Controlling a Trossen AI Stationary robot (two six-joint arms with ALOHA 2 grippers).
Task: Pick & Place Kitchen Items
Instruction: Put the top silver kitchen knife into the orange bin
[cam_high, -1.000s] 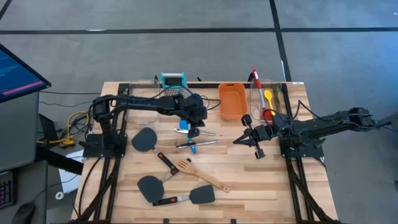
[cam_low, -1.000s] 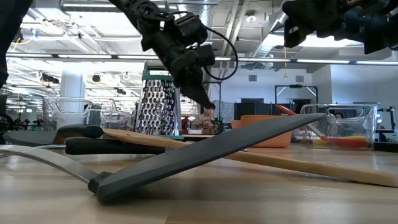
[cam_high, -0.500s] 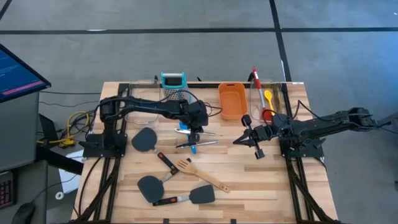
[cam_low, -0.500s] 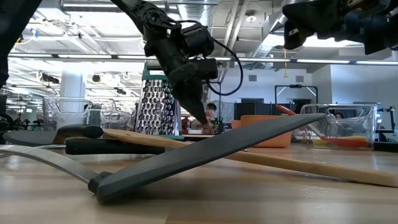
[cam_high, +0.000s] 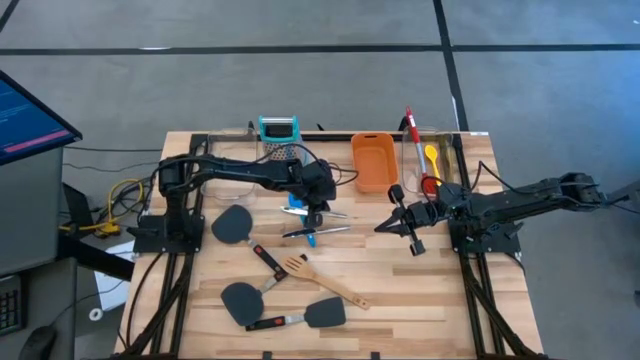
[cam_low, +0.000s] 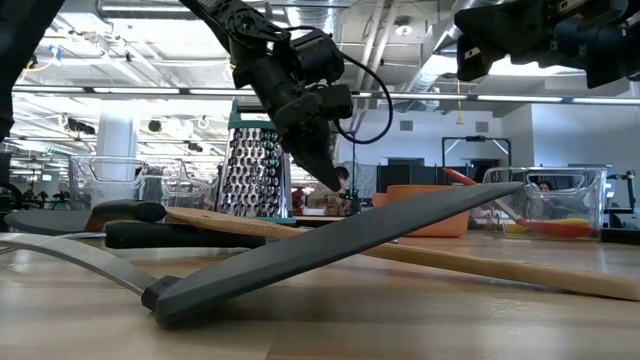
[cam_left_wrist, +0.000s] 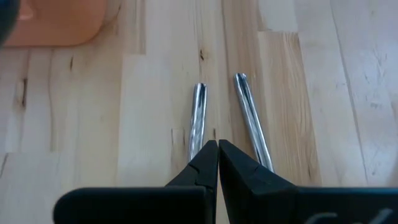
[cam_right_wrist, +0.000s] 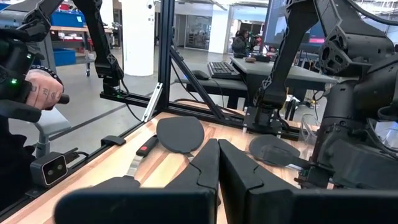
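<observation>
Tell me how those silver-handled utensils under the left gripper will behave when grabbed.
The silver handles look like smooth polished metal, so they will probably be slippery between the shut left gripper tips. The two thin handles lie apart and aren't joined, so they would not spring together when squeezed. Lying flat on the table, they seem unlikely to roll.

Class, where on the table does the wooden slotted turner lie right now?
In the high view, the wooden slotted turner lies near the table's front centre, between the red-and-black spatula and the black spatula.

Left gripper (cam_high: 315, 213) shifted — toward silver-handled utensils.
</observation>
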